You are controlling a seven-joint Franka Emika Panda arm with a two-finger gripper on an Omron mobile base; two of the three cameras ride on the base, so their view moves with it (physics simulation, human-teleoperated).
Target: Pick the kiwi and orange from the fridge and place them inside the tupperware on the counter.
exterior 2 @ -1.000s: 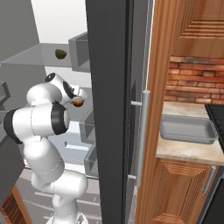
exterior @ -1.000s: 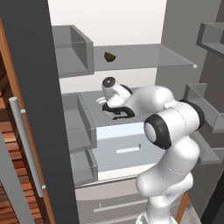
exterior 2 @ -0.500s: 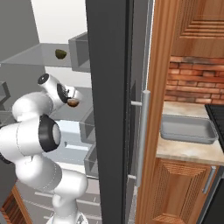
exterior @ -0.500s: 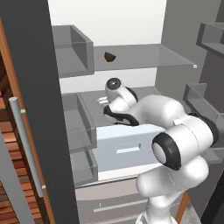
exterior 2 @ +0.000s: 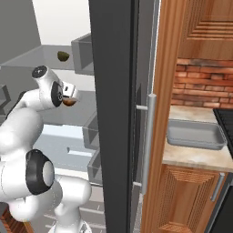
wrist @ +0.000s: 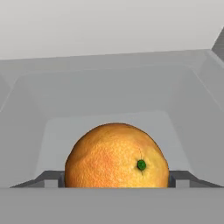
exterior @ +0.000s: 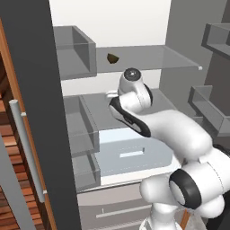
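**Orange at the gripper, inside the open fridge**

While the fridge (exterior: 31,90) stands open, its dark door edge fills the left of the left base view, silver bar handle (exterior: 28,148) running down it. Right of that: grey door bins, then the pale interior. Kiwi (exterior: 112,58) sits alone on the upper glass shelf (exterior: 152,56), toward the back. Below it the white arm reaches in over the middle shelf, wrist bent down and left.

Right base view, left to right: kiwi (exterior 2: 63,56) on the upper shelf; just below and right of it the orange (exterior 2: 69,102), touching the tip of the gripper (exterior 2: 70,99); then the dark door, wooden cabinet side, and far right the tupperware (exterior 2: 195,135) lying flat on the counter (exterior 2: 200,157), well apart from the fridge.

Hand view: orange (wrist: 116,156) sits dead centre between the two finger tips (wrist: 48,178), one showing at either flank, green stem dot facing the camera. Fingers look closed against it – grasping the orange. Grey bin walls behind
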